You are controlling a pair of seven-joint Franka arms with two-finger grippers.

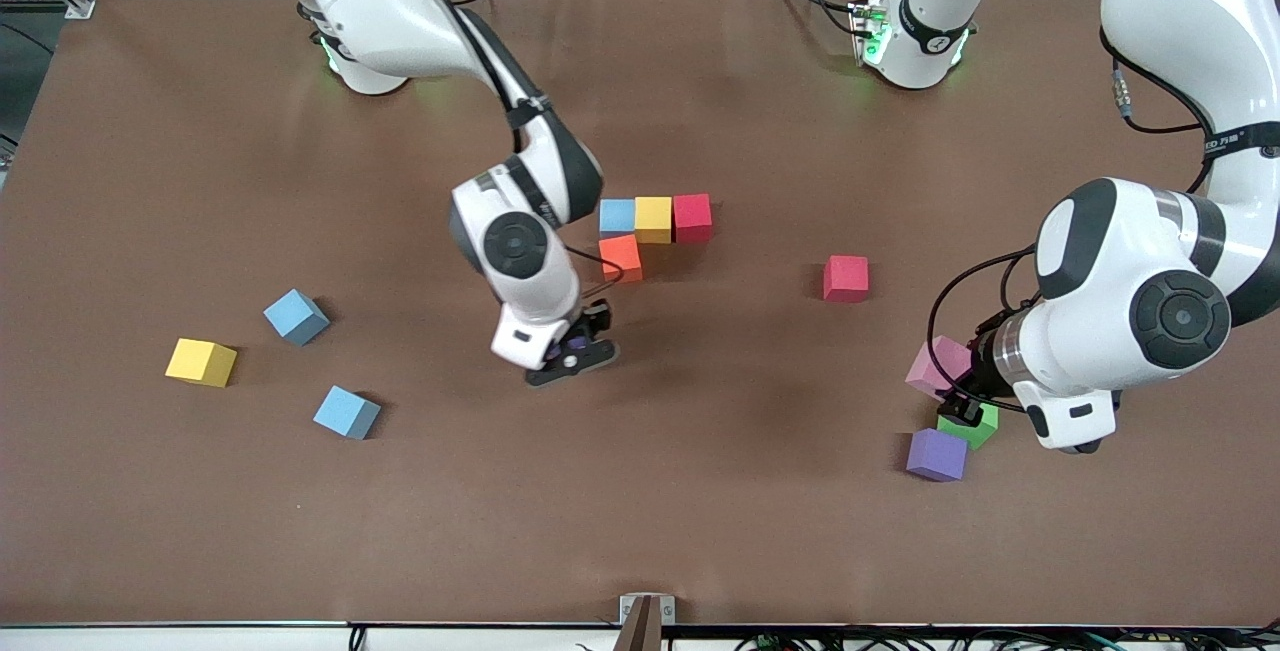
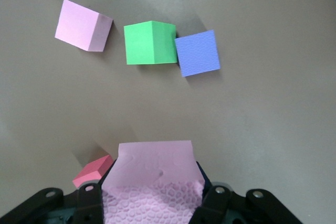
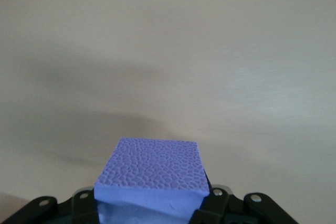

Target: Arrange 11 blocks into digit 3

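A row of blue [image 1: 617, 216], yellow [image 1: 653, 219] and red [image 1: 692, 217] blocks lies mid-table. An orange block [image 1: 621, 257] touches the blue one on the side nearer the camera. My right gripper [image 1: 572, 351] hangs over bare table just nearer the camera than the orange block, shut on a purple block [image 3: 149, 174]. My left gripper [image 1: 958, 401] is shut on a pink block [image 2: 152, 174] toward the left arm's end. It hangs by a pink block [image 1: 936, 367], a green block [image 1: 978, 429] and a purple block [image 1: 937, 455]. On the table below it lie pink [image 2: 83, 25], green [image 2: 150, 42] and purple [image 2: 197, 53] blocks.
A loose red block [image 1: 846, 278] lies between the row and the left gripper. Toward the right arm's end lie two blue blocks [image 1: 296, 316] [image 1: 346, 412] and a yellow one [image 1: 201, 362]. A metal bracket [image 1: 647, 621] sits at the table's near edge.
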